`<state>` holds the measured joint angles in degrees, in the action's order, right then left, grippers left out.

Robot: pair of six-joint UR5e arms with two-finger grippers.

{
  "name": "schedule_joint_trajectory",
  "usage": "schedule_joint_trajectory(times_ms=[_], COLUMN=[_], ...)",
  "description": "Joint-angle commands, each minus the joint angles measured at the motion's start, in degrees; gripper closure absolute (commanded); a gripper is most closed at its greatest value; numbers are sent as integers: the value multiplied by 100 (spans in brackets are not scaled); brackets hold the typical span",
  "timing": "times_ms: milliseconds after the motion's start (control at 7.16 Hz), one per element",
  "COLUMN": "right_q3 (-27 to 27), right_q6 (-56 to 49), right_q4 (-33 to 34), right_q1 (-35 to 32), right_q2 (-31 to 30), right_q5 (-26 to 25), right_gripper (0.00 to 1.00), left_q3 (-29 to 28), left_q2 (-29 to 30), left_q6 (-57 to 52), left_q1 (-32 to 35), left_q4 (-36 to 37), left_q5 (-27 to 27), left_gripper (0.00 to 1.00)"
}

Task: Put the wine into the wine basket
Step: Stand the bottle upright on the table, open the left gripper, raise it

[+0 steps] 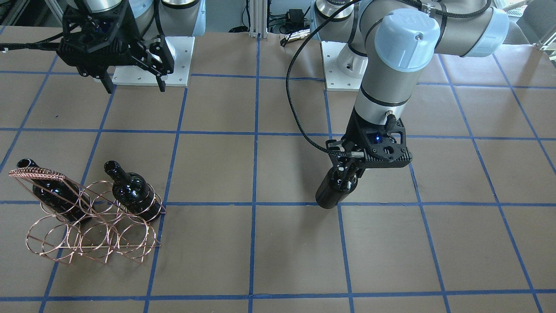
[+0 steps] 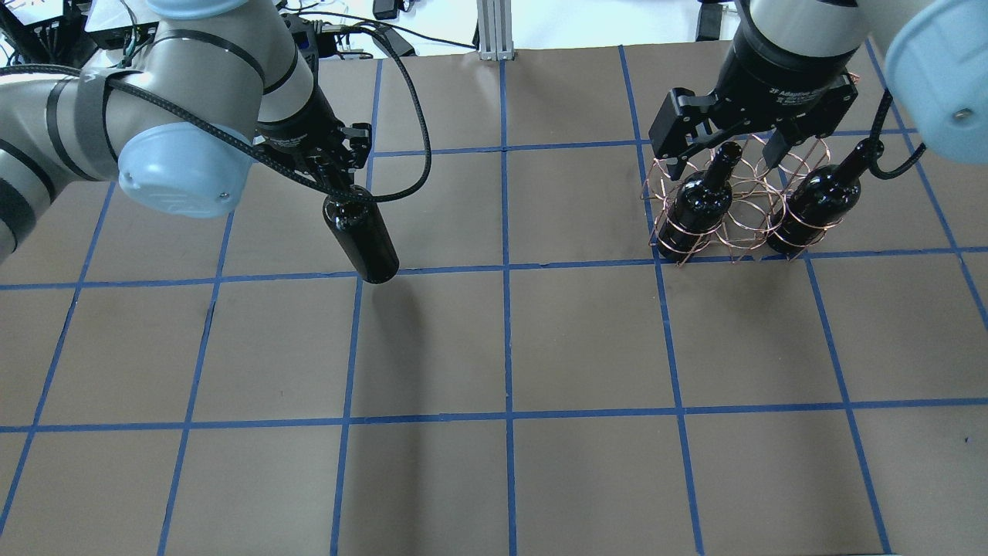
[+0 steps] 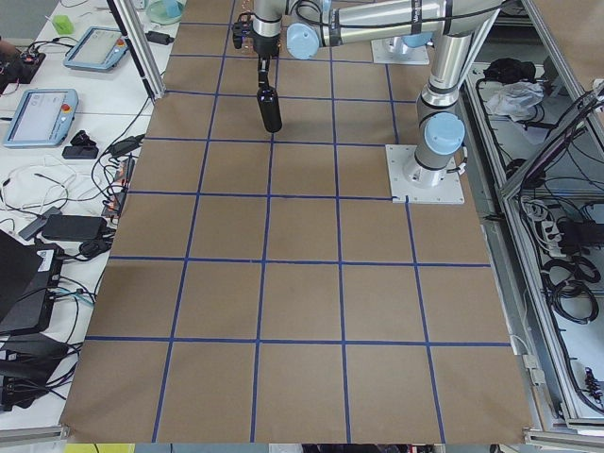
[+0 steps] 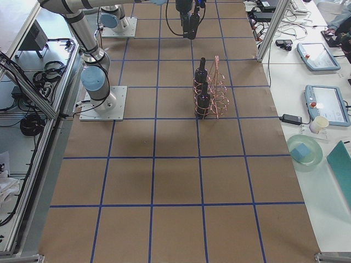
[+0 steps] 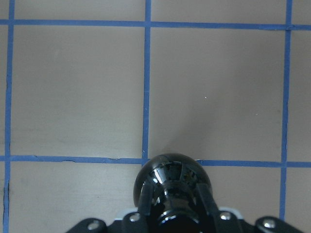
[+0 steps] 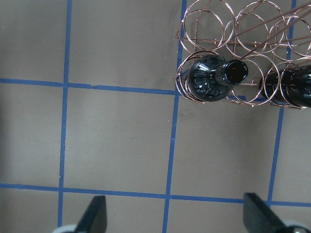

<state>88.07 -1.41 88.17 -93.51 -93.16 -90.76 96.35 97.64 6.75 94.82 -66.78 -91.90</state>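
Holds the wine bottle (image 2: 363,239) by the neck in the left hand (image 2: 345,193), well apart from the wine basket (image 2: 741,232).

Grips with both fingers closed on the neck, body hanging base-down at 10 o'clock on the brown tabletop (image 2: 502,347) in the overhead view, over a blue tape line (image 2: 432,272); cannot tell whether touching the surface or just above it. Locates the wire basket at 2 o'clock in the same view, with an inboard black bottle (image 2: 698,208) and an outboard black bottle (image 2: 818,202) seated neck-up in the two end rings of the row nearest the robot. Poses the right hand (image 1: 135,87) raised clear of the basket, fingers spread wide, gripping nothing; puts the basket at 1 o'clock in the right wrist view. Shows the wrapped handle (image 1: 39,174) at the basket's 9 o'clock end in the front-facing view.
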Motion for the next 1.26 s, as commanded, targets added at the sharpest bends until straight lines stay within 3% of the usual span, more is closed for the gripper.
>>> schedule_joint_trajectory(times_ms=[0,1117], right_q3=[0,0], right_q6=[0,-9], right_q4=[-1,8], right_q1=[0,0], right_q2=[0,0], right_q5=[-3,-3], right_gripper=[0,0], left_q3=[504,727], left_q2=[-96,-263], left_q6=[-7,-112], left_q1=[10,19], left_q4=[635,534], left_q5=[-12,5], left_gripper=[100,100])
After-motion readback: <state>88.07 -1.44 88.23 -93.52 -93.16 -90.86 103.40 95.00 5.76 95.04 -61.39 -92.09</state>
